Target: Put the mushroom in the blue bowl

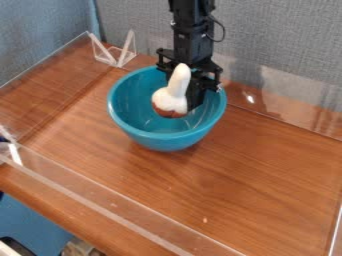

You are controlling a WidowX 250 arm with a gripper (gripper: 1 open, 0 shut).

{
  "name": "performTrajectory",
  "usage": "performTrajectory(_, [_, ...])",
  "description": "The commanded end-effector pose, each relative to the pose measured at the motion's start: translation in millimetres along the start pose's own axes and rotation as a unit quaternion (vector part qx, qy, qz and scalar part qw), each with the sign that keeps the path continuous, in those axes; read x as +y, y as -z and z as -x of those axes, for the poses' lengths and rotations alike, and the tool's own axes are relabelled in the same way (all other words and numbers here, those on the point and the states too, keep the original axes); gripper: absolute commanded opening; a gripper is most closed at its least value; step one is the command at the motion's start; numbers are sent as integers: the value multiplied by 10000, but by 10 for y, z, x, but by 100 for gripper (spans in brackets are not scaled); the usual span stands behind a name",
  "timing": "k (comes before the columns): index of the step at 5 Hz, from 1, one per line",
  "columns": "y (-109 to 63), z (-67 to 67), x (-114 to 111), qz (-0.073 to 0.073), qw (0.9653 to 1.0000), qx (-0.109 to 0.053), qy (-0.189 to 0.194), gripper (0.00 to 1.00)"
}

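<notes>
Mushroom hangs clamped in the black gripper, just above centre of the frame — cream stem slanting up, reddish-brown cap low; the jaws are closed tight on it, pointing straight down; it sits inside the rim of the blue bowl, over the bowl's far side, though whether the cap touches the inner wall I cannot tell; the bowl rests on a wooden table; a clear stand sits at upper left.
</notes>
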State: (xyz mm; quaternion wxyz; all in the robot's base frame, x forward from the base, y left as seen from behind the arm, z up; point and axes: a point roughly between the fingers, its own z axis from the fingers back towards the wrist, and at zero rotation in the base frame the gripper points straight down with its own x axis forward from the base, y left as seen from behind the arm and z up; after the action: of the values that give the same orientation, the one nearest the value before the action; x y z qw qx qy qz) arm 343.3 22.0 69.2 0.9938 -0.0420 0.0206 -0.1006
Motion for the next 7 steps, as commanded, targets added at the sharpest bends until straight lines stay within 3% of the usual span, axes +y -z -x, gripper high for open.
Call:
performTrajectory(1, [-162,-85,71,-116,9995,-286,-12,0])
performTrajectory(7, [-4,-142,170,-121,9999,-117,17,0])
